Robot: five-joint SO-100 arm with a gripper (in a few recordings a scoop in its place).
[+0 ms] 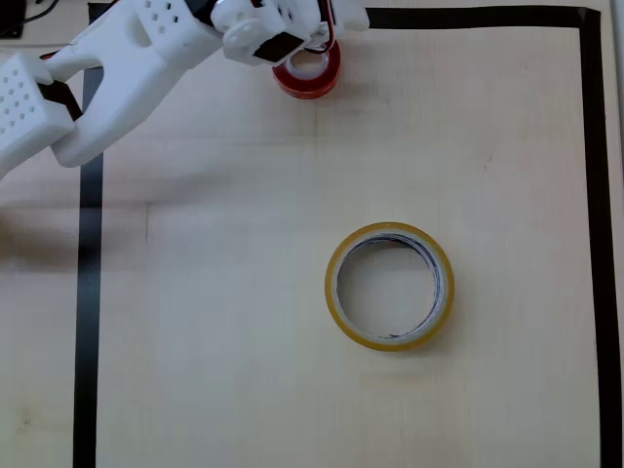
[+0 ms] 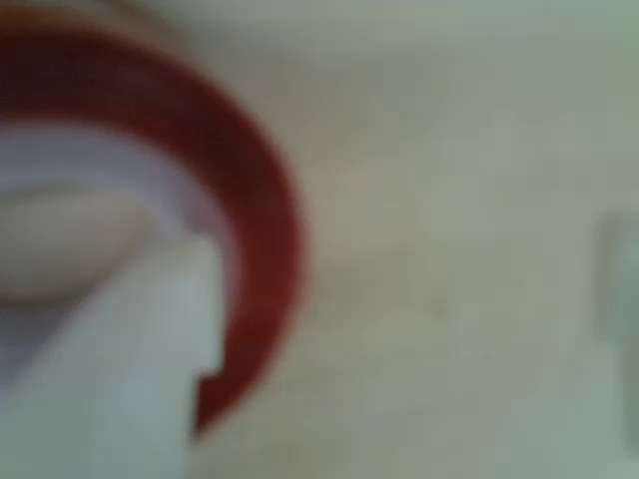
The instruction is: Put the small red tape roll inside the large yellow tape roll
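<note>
Red tape at the top edge of our taped work area, yellow tape alone near the middle.

We use the large yellow tape roll as our landmark: it lies flat on the pale wooden table, inside the black tape border. Up and to the left of it in the overhead view, well apart, we see the small red tape roll, partly covered by our white arm and its gripper. In the blurred wrist view, one white finger reaches into the white core of the red roll, against its inner wall. The jaws stand part open, but we cannot tell whether they pinch the ring.
</note>
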